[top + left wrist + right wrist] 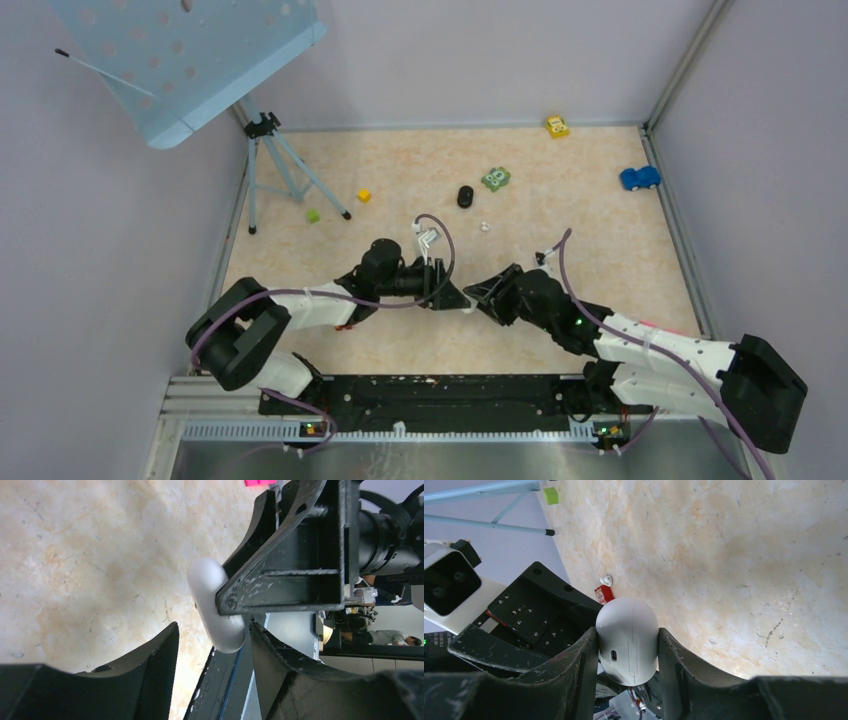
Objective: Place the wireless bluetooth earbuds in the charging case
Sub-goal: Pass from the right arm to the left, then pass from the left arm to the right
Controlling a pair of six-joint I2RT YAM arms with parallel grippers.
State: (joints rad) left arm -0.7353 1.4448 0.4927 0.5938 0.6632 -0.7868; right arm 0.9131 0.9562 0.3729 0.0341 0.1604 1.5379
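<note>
The charging case (628, 650) is plain white, and so is the tiny earbud (607, 580). The desk (560, 200) is beige, marbled with cream and pale orange. The left end effector (214, 635) and right end effector (628, 630) are black. There is a green toy figure (495, 179), a yellow toy car (557, 126), a blue toy car (640, 178), a yellow cube (364, 195) and a lime-green cube (313, 215). The cables (447, 255) are purple.

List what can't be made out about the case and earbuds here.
- Top view: charging case hidden where left pincer and right pincer meet.
- Left wrist view: right pincer's finger covers much of the case.
- Case contents: shell hides them, every view.
- White earbud: too small from above to tell orientation.
</note>
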